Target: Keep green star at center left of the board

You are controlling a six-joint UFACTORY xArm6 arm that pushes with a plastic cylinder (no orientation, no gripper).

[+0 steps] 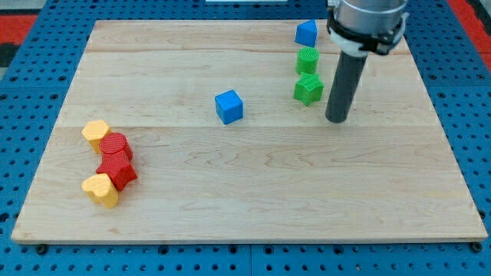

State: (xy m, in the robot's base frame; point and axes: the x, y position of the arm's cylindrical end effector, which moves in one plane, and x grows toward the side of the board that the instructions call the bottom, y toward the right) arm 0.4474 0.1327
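Camera view: green star (308,89) on counter (253,192), upper right, below green cylinder (308,60). My tip (336,120) just right of the star, apart; no hand fitted, nothing held. Blue cube (229,106) near centre; red and yellow blocks lower left

Bright, even light and a sharp picture.

The light comes from above and is soft, so the board (253,192) looks pale and clear with no glare. Shadows are small and faint: a thin dark patch sits under my tip (336,120), and each block has a little dark edge at its base. The rod's top is cut off by the view's top. Nothing looks blurry or bent.
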